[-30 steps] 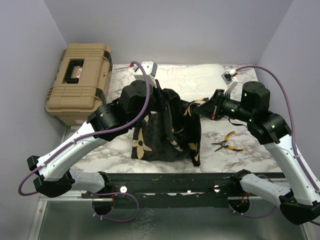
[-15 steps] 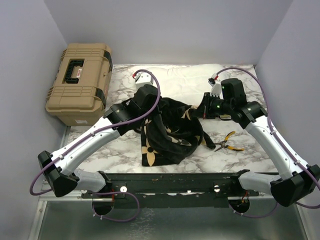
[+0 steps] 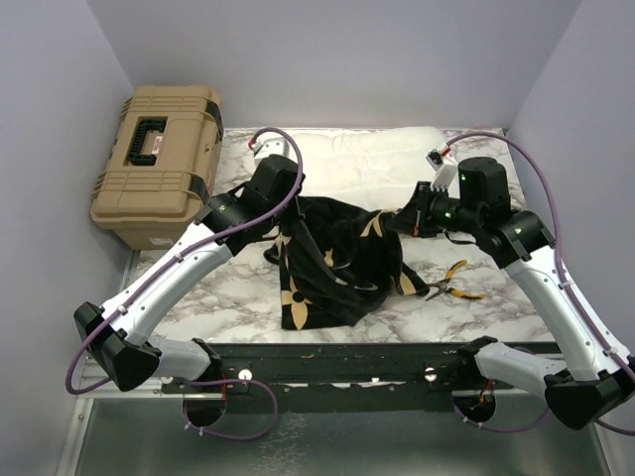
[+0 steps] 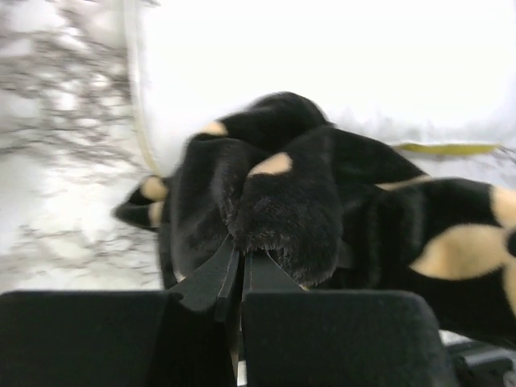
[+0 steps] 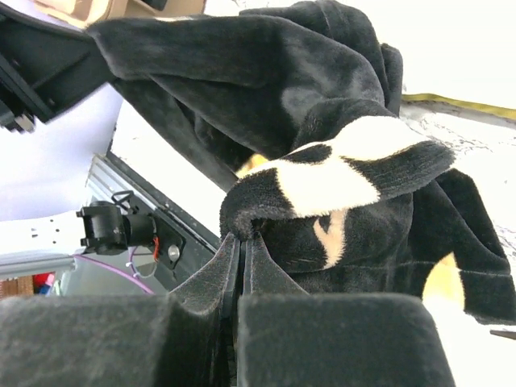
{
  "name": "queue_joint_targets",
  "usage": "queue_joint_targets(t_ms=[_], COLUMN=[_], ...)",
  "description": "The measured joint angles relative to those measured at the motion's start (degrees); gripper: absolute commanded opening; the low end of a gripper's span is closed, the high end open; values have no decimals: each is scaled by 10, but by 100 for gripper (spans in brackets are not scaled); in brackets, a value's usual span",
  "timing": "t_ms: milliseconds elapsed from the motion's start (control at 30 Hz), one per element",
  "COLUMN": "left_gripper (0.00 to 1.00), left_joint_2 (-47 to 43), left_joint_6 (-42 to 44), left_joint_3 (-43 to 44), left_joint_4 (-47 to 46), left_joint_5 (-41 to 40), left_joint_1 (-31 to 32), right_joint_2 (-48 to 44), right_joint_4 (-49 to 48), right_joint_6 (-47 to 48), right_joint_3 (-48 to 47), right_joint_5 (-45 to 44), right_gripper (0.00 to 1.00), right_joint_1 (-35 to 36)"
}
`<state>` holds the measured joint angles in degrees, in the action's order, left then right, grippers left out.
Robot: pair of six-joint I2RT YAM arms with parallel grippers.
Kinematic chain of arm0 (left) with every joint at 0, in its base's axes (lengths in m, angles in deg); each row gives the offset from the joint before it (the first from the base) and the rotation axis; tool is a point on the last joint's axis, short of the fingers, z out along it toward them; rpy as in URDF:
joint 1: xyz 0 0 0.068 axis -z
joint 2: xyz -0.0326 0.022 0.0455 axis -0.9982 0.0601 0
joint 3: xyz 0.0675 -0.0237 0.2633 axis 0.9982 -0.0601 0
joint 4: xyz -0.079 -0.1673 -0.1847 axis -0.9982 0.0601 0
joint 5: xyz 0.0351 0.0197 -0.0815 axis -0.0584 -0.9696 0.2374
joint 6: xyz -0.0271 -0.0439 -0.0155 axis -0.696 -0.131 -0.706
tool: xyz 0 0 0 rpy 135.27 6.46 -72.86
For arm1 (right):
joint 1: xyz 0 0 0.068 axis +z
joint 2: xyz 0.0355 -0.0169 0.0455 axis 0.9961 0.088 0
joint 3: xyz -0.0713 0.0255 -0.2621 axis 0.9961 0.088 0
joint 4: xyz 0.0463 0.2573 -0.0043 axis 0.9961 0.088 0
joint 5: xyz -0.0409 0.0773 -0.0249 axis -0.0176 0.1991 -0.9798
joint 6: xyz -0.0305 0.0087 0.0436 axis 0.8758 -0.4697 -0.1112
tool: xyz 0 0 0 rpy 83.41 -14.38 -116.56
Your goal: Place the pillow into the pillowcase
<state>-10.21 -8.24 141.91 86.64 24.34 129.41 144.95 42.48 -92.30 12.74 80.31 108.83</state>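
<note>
Holding the pillowcase: the black plush pillowcase is pinched at two points of its upper edge. It is raised partly off the marbled table, and its lower part is draped on the surface.
Left gripper: the left gripper is seen pressed fully together on a thick fold of plush at the sack's left end.
Right gripper: the right gripper is likewise clamped tight, on a tan-and-black fold at the right end.
Pillow: the cream-white pillow lies flat at the back of the table, just behind the held fabric and wholly outside it.
Step in hand: the mouth is judged to be not yet opened, so the task is put at an early stage.
How it is done well: the two grips should be drawn apart so that the edge is pulled taut and the opening is turned toward the pillow. Whether one layer or both is pinched cannot be told, and with both caught the mouth would be held closed.
Pillowcase contents: nothing is seen inside, and the fabric hangs bunched and slack.
Toolbox: the tan toolbox stands at the left rear with its lid closed, and its contents are not shown.
Hazard: yellow-handled pliers lie just beside the cloth's right hem, where it could be snagged.
</note>
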Motion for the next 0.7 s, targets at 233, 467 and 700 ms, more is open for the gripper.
queue_joint_targets(t_ms=[233,467,700], left_gripper=[74,88,84], left_joint_2=[-1,10,9], left_joint_6=[24,45,16], left_joint_3=[35,65,-71], left_joint_4=[118,162,31], left_joint_5=[-98,-105,76], left_joint_1=[-40,-45,-39], right_joint_2=[0,-3,-6], right_joint_4=[19,19,8], right_joint_6=[26,31,18], right_joint_3=[17,79,164], right_joint_5=[-32,-57,-64], right_gripper=[0,1,1], right_joint_1=[0,0,0])
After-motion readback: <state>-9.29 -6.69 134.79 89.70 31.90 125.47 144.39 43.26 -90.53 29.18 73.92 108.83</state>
